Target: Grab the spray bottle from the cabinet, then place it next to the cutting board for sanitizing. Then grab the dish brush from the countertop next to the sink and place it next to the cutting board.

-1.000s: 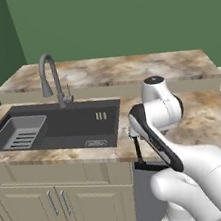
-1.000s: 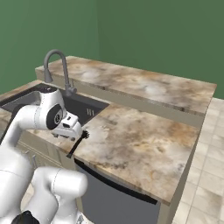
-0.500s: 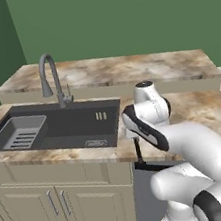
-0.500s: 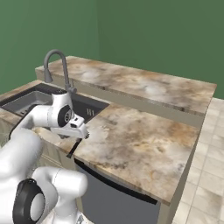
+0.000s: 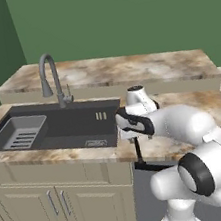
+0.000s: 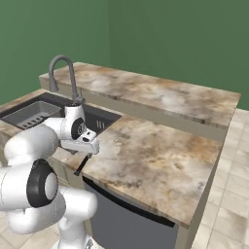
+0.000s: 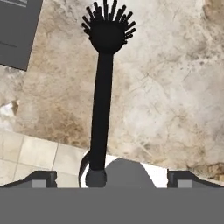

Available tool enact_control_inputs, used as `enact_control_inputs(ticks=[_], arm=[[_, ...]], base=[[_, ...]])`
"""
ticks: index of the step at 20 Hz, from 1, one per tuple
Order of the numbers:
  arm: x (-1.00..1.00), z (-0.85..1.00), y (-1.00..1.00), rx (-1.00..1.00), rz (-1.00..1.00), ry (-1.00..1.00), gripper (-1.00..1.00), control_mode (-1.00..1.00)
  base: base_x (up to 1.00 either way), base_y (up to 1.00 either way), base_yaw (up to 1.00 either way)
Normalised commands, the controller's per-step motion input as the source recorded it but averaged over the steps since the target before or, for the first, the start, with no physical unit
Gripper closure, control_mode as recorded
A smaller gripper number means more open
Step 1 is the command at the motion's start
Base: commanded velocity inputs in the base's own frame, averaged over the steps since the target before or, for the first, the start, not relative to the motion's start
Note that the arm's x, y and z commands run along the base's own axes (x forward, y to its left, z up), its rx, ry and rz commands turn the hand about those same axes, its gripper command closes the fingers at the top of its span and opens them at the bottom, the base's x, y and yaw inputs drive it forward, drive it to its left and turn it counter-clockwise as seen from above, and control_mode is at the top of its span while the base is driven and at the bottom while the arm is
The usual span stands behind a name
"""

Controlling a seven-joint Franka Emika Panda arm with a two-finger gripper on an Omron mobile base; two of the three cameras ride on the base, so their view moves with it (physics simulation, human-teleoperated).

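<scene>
Brush [image 7: 103,92] lies centred between open end effector [image 7: 112,177] fingertips.

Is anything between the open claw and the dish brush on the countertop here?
Nothing visible. In the hand view the dish brush lies alone on the bare countertop, its handle running down between the open claw's two tips. The sink edge sits off to one side, clear of the brush.
</scene>
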Motion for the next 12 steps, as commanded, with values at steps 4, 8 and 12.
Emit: enact_control_inputs(ticks=[4, 8, 12], arm=[[0.48, -0.42, 0.10, 0.00, 0.00, 0.07, -1.00, -1.00], [0.43, -0.45, 0.04, 0.00, 0.00, 0.08, -1.00, -1.00], [0.39, -0.41, 0.03, 0.00, 0.00, 0.04, -1.00, -1.00]], base=[[0.00, 0.00, 0.00], [0.00, 0.00, 0.00], [0.00, 0.00, 0.00]])
